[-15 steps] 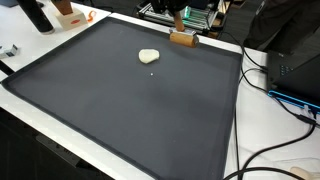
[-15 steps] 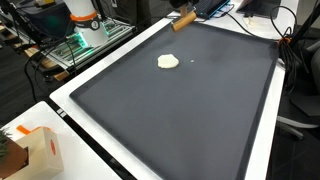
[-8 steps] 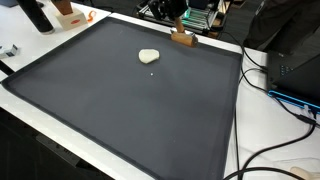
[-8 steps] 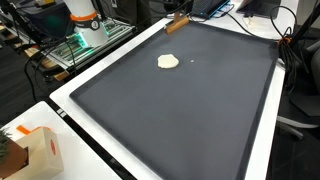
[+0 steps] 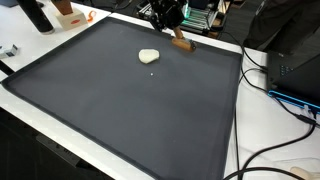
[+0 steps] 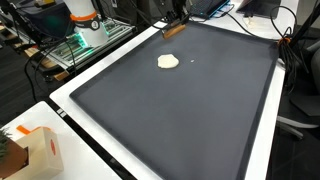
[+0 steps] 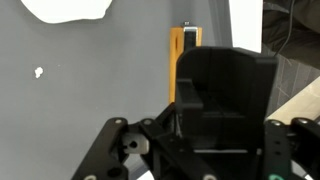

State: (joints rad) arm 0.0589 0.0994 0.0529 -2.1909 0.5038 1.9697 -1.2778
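**Gripper** [image 5: 166, 14]: low over the far mat edge in both exterior views. Fingers closed on the block. Has come down vs. 1 s ago.

**Wooden block** [image 5: 181, 43]: held in the gripper, above the mat [image 5: 130, 110]. In the wrist view it lies straight ahead [image 7: 183, 60]. Was square to the mat edge, now skewed and further in. Carried, not nudged.

**White lump** [image 5: 149, 56]: near, past the block, apart from it. Unmoved.

**Table** [image 5: 243, 105]: white rim round the mat.

**Cables** [image 5: 285, 150]: one loops right by the gripper.

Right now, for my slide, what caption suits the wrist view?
Gripper over a dark mat, wooden block in its grip, white lump at the top left.
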